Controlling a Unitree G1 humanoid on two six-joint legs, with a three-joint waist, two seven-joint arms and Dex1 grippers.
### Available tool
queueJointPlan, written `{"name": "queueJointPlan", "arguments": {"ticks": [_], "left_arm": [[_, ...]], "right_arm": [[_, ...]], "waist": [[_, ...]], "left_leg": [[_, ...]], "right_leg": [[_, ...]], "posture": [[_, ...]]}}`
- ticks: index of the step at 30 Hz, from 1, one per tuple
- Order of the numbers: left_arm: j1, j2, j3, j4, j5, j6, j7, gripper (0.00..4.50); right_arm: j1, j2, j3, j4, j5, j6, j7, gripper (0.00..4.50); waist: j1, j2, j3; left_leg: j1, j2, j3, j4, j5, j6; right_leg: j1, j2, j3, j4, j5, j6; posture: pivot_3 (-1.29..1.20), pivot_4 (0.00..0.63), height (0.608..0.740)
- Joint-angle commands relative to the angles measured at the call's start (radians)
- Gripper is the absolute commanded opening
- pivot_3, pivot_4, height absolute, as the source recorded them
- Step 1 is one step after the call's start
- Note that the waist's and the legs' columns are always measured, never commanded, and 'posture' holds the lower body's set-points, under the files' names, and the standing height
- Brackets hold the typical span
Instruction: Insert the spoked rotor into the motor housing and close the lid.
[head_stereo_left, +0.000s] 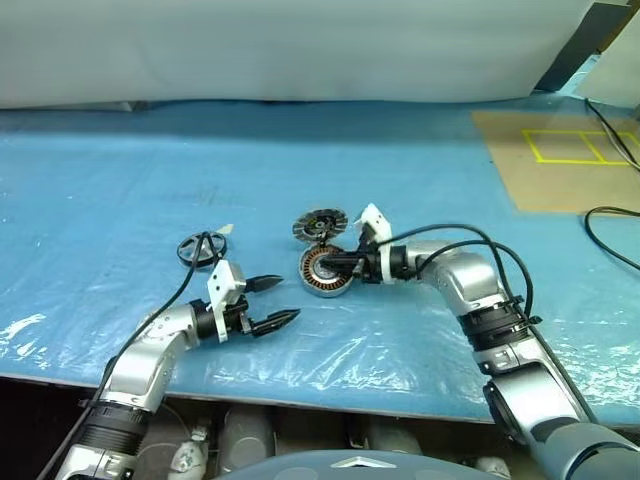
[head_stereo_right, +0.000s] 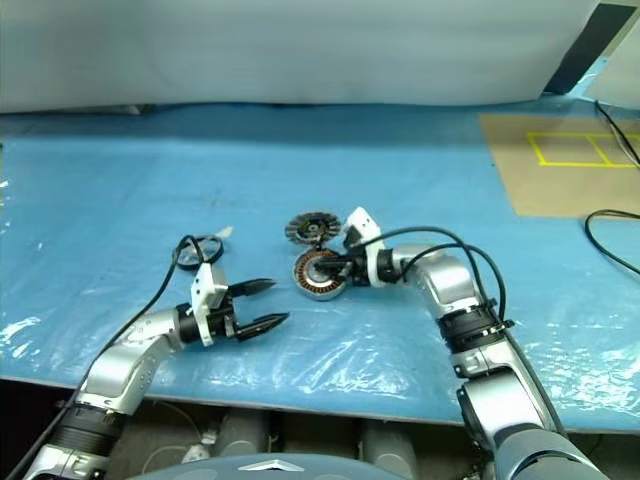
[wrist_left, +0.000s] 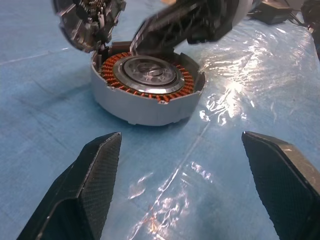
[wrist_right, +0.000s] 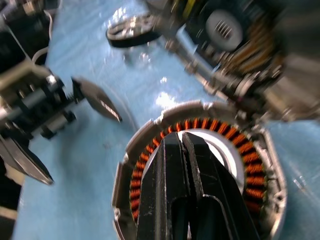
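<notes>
Right end effector (head_stereo_left: 335, 265) is pressed together over the motor housing (head_stereo_left: 322, 271), nothing pinched; left end effector (head_stereo_left: 272, 303) is spread, just beside it. Spoked rotor (head_stereo_left: 200, 248) is left beyond that, lid (head_stereo_left: 319, 225) behind the housing. Rotor probably should be lifted by its rim and kept flat.

Motor housing (wrist_left: 145, 100): dull grey metal, shiny copper wire inside. Table cover (head_stereo_left: 120, 180): blue, shiny crinkly plastic. Lid (head_stereo_left: 320, 225): dark grey.

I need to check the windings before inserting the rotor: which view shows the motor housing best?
The left wrist view: the motor housing sits whole, with copper windings and grey hub in plain sight. In the right wrist view the shut right gripper covers its middle. The eye views show it small.
</notes>
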Motion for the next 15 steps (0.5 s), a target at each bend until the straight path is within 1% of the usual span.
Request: {"name": "queueJointPlan", "arguments": {"ticks": [1,2,6,10,11,15], "left_arm": [[-0.006,-0.001,0.008,-0.023,-0.004,-0.021,-0.01,4.04],[-0.004,-0.001,0.007,-0.031,-0.005,-0.017,-0.008,4.04],[0.001,0.0,0.007,-0.07,-0.012,0.01,0.005,4.04],[0.001,0.003,0.01,-0.082,-0.015,0.026,0.009,4.04],[0.002,0.003,0.011,-0.083,-0.014,0.028,0.01,4.04],[-0.002,0.003,0.012,-0.08,-0.013,0.034,0.01,4.04]], "right_arm": [[-0.017,0.009,-0.068,-0.058,0.102,0.083,0.01,0.03],[-0.006,0.002,-0.048,-0.07,0.089,0.079,0.01,0.03],[0.074,-0.064,0.143,-0.111,-0.053,-0.032,0.033,0.03],[0.095,-0.085,0.248,-0.07,-0.172,-0.131,0.005,0.03],[0.089,-0.077,0.24,-0.054,-0.173,-0.136,-0.002,0.03],[0.03,-0.037,0.121,-0.003,-0.092,-0.091,-0.011,0.03]], "waist": [[0.001,0.0,0.0],[0.001,0.0,0.0],[0.003,0.0,0.0],[-0.004,0.0,-0.001],[-0.005,0.0,-0.001],[-0.005,0.0,-0.001]], "left_leg": [[-0.001,0.0,0.0,0.0,0.0,0.0],[-0.001,0.0,0.0,-0.001,0.0,0.0],[-0.004,0.001,0.0,-0.002,0.0,0.0],[-0.004,0.0,0.0,-0.002,0.0,-0.001],[-0.002,0.0,0.0,-0.002,0.0,-0.001],[0.004,0.0,0.0,-0.001,-0.001,0.001]], "right_leg": [[0.0,0.0,0.0,0.0,0.0,0.0],[0.0,0.0,0.0,0.0,0.0,0.0],[-0.002,0.0,-0.004,0.0,0.0,0.0],[-0.002,0.0,-0.003,-0.001,0.0,0.0],[-0.001,0.0,-0.003,-0.001,0.0,0.0],[0.003,0.0,0.0,-0.001,0.0,0.0]], "posture": [[0.0,0.15,0.74],[0.0,0.15,0.74],[0.0,0.15,0.74],[0.0,0.15,0.74],[0.0,0.15,0.74],[0.0,0.15,0.74]]}}
